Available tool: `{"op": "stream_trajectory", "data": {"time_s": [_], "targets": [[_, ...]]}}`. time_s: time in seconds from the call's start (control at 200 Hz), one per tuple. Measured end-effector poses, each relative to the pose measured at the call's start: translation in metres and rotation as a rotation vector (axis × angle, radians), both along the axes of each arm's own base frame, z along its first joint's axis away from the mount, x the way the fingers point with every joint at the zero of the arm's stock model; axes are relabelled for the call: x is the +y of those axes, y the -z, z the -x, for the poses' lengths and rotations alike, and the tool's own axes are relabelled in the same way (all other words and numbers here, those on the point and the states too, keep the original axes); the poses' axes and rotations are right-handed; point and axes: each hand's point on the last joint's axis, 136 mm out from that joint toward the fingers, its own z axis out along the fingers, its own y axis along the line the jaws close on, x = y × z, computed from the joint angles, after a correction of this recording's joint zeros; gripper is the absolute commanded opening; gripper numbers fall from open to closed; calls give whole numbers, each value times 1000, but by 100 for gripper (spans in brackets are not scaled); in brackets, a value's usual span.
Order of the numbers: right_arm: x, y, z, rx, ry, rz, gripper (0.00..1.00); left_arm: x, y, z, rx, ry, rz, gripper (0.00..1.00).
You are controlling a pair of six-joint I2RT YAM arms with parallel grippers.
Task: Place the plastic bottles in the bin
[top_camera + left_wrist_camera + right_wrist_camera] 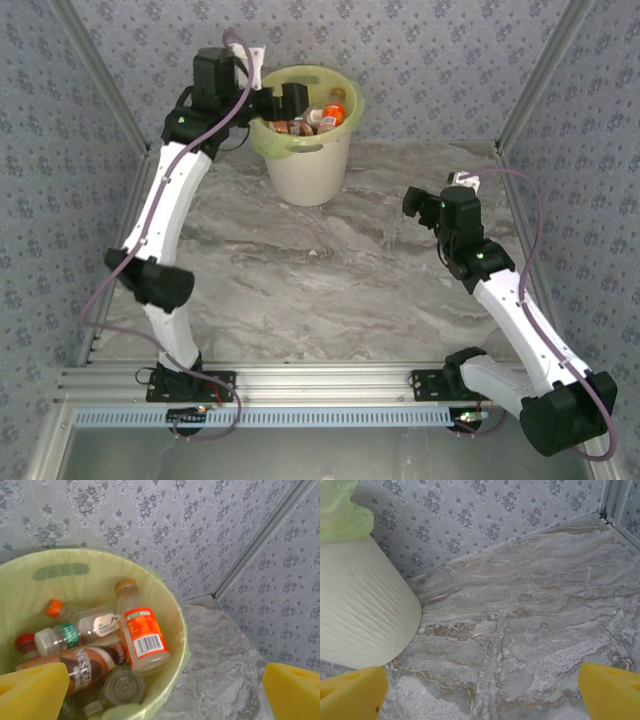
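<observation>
The bin (310, 175), cream-white with a yellow-green bag, stands at the back of the table. Several plastic bottles (322, 117) lie inside it. In the left wrist view I look down into the bin (60, 572): an orange-labelled bottle (142, 635) rests on top, beside a brown-labelled one (85, 667) and a green-labelled one (67, 635). My left gripper (285, 105) hovers over the bin's left rim, open (162, 692), nothing between its yellow pads (32, 690). My right gripper (420, 205) hangs open (482, 695) above bare table, to the right of the bin (360, 605).
The marble-patterned table (330, 280) is walled by patterned panels with aluminium posts (530, 90) at the back corners. A metal rail (320, 385) carrying both arm bases runs along the near edge.
</observation>
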Motion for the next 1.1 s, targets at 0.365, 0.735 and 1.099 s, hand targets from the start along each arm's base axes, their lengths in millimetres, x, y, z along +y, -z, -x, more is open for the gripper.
{"op": "stream_trajectory", "data": {"time_s": [0.365, 0.735, 1.099], "targets": [[-24, 15, -7, 22, 98, 35, 100, 83, 38, 36, -174, -355, -69, 99], [-55, 38, -7, 35, 195, 63, 100, 221, 78, 84, -214, -866, -158, 99], [-83, 65, -9, 51, 229, 166, 100, 307, 244, 120, 70, -1109, -321, 99]]}}
